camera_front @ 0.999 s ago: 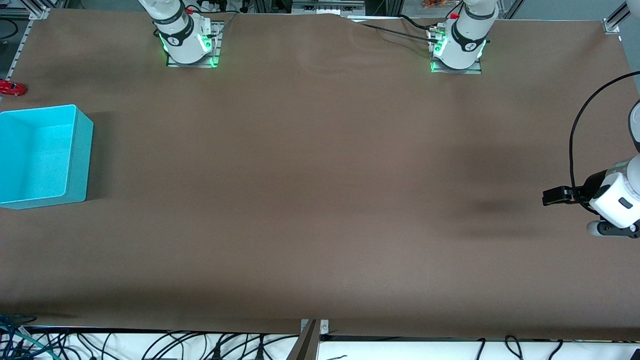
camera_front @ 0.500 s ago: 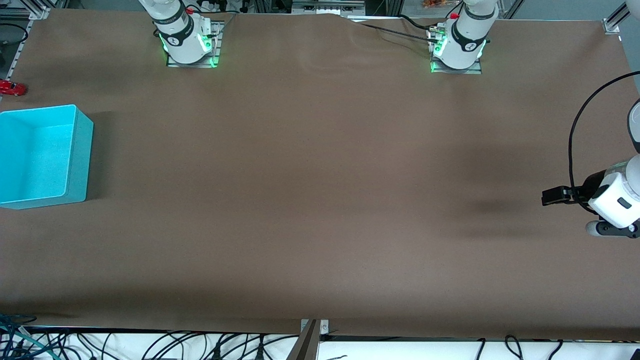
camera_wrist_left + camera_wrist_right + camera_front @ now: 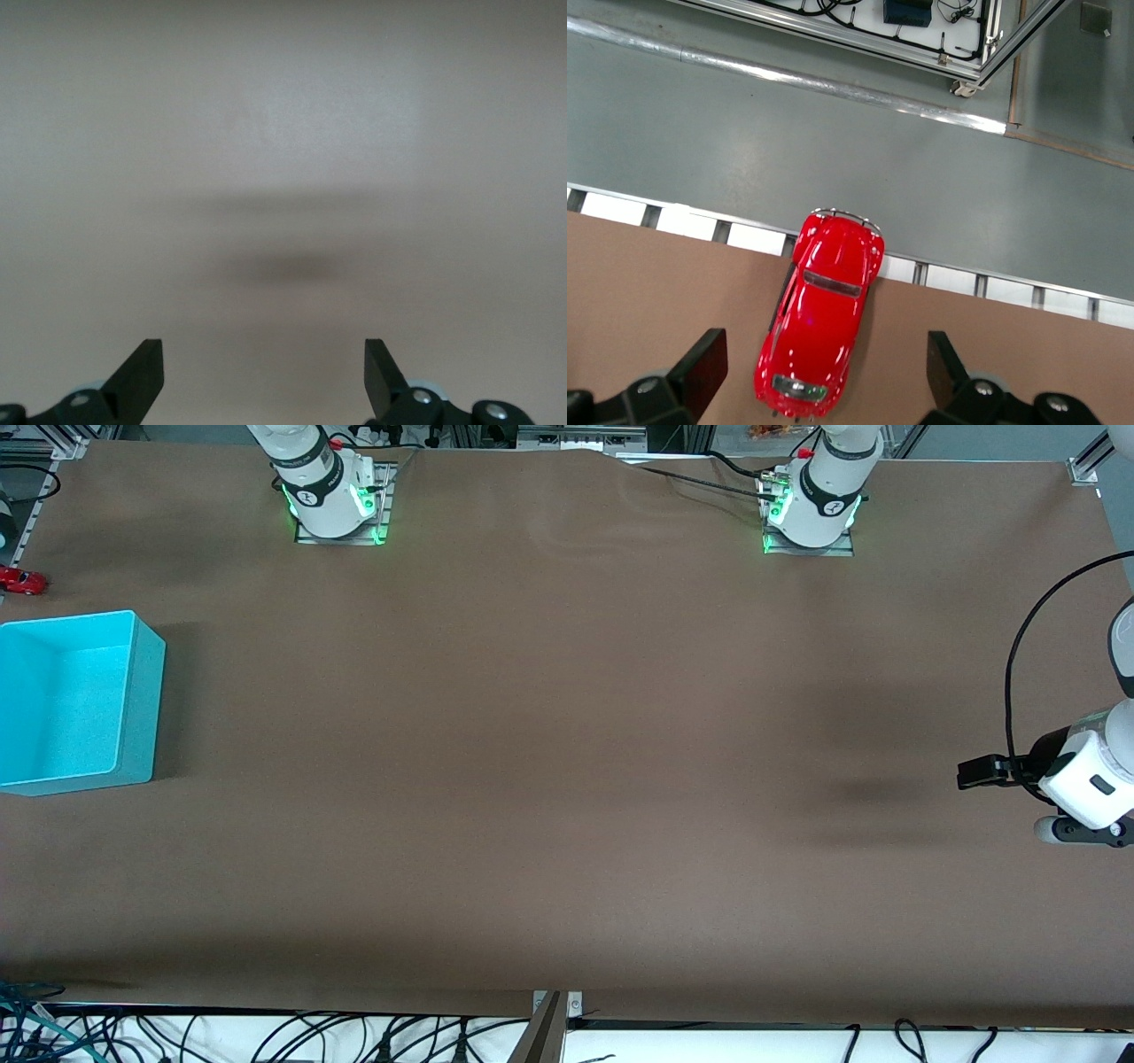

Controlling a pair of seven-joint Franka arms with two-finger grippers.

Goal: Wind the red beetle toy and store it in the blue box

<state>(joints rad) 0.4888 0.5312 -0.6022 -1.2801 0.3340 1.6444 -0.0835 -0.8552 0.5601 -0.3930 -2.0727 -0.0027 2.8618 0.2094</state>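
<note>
Fingers spread wide on both sides, that's what I see first. On the right wrist view, the right gripper (image 3: 817, 372) hangs over the small glossy red beetle toy (image 3: 822, 314), a rounded little car with dark windows, and its two black fingers (image 3: 700, 367) stand well apart on either side of the body, touching nothing. I can see the car sitting at the very edge of the brown table (image 3: 567, 735), one end poking out over the edge strip with grey floor below it.

From the front view, I pick out the red beetle toy (image 3: 21, 581) at the right arm's end of the table, right at the border. The right gripper itself I can't find in that view; only a sliver of the right arm shows at the far left edge.

The light turquoise plastic bin, the blue box (image 3: 133, 691), sits near the car, nearer to the front camera than it, apart from it and holding nothing that I can see.

Over at the other end, the left gripper (image 3: 974, 771) hovers over bare table. On the left wrist view, the left gripper (image 3: 264, 381) shows both black fingers (image 3: 142, 376) standing fully apart with nothing between them, just a soft shadow on the brown surface below.
</note>
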